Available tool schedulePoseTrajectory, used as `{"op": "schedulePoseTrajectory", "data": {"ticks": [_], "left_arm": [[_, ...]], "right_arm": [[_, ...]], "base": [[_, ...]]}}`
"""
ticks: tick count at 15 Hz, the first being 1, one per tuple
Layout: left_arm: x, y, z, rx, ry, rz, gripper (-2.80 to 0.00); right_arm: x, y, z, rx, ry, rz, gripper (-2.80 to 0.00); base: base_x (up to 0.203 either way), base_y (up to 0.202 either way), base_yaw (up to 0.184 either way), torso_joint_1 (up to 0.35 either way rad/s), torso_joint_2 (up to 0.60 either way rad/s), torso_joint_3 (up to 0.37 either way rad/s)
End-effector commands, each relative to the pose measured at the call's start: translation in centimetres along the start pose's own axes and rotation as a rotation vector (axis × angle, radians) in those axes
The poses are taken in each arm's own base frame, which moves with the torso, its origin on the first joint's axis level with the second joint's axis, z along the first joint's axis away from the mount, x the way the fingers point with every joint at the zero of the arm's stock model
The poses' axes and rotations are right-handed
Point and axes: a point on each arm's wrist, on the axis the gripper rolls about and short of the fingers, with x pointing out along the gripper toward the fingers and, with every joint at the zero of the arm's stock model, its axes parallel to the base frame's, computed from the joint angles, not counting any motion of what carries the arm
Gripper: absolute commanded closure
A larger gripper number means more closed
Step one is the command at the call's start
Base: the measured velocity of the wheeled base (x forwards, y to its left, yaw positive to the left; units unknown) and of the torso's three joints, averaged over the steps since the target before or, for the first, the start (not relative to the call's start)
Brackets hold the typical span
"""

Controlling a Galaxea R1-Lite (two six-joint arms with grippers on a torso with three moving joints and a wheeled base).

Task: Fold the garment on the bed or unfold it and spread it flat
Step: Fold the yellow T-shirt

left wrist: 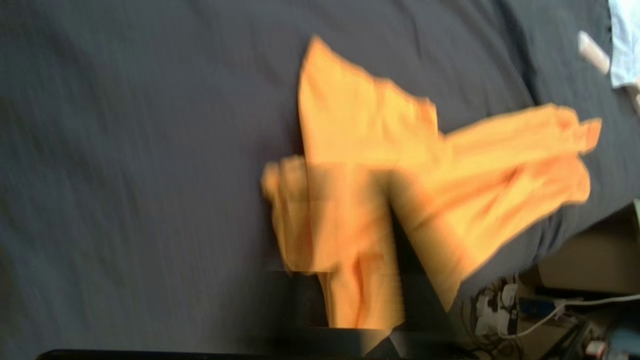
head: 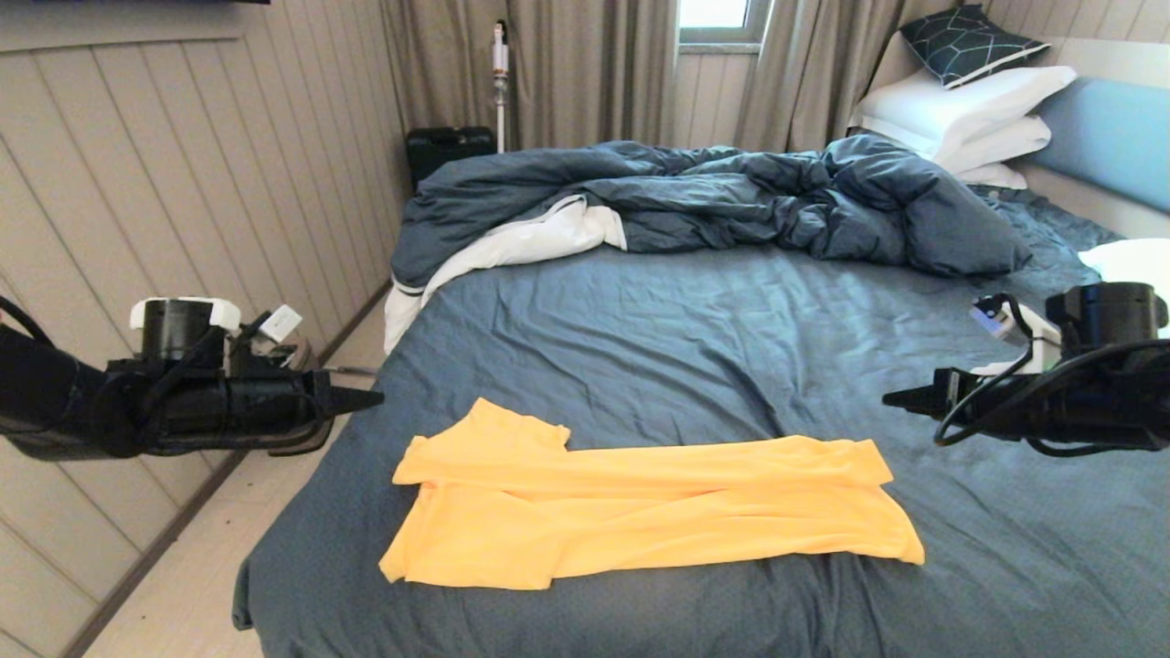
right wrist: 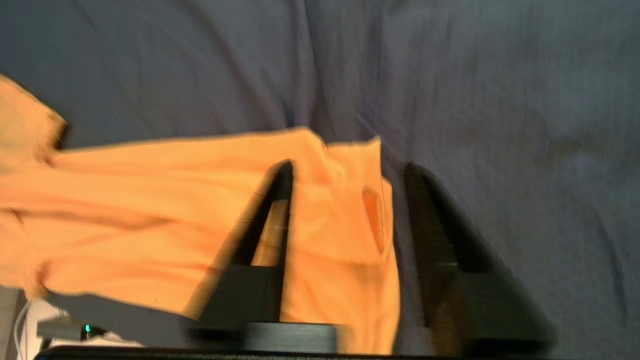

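your right gripper [head: 900, 399] hangs over the bed's [head: 686, 347] right side with its fingers [right wrist: 270, 235] slightly apart and nothing between them. your left gripper [head: 366, 399] hovers at the bed's left edge, and you cannot tell whether it is wide or narrow. between them, lower down, the garment [head: 640, 512] lies as a long folded strip across the near sheet, apart from both.

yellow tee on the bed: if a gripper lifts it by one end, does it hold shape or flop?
Likely flops: the thin yellow short-sleeved T-shirt lies folded into a long band, with soft creases and a limp sleeve. Probably light, since it barely dents the dark blue-grey bed sheet. Pushed, it would probably bunch rather than slide whole.
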Motion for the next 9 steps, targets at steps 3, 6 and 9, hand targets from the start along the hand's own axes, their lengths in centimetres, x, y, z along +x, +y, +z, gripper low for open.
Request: {"op": "schedulePoseTrajectory", "data": {"ticks": [3,6,9], "left_arm": [[4.2,1.2,4.5,-0.027,0.061,-0.016,0.0],[9.0,2.7,5.4,-0.082,0.172,-0.021,0.0],[12.5,3.0,4.6,-0.132,0.286,-0.02,0.0]], "right_arm": [[0.3,0.8,1.5,0.027,-0.038,0.024,0.0],[0.8,0.7,1.5,0.034,-0.031,0.028,0.0],[0.9,0.8,1.4,0.059,-0.026,0.039,0.0]], "base": [[0.0,0.0,0.0,0.0,0.0,0.0],[0.0,0.0,0.0,0.0,0.0,0.0],[0.0,0.0,0.0,0.0,0.0,0.0]]}}
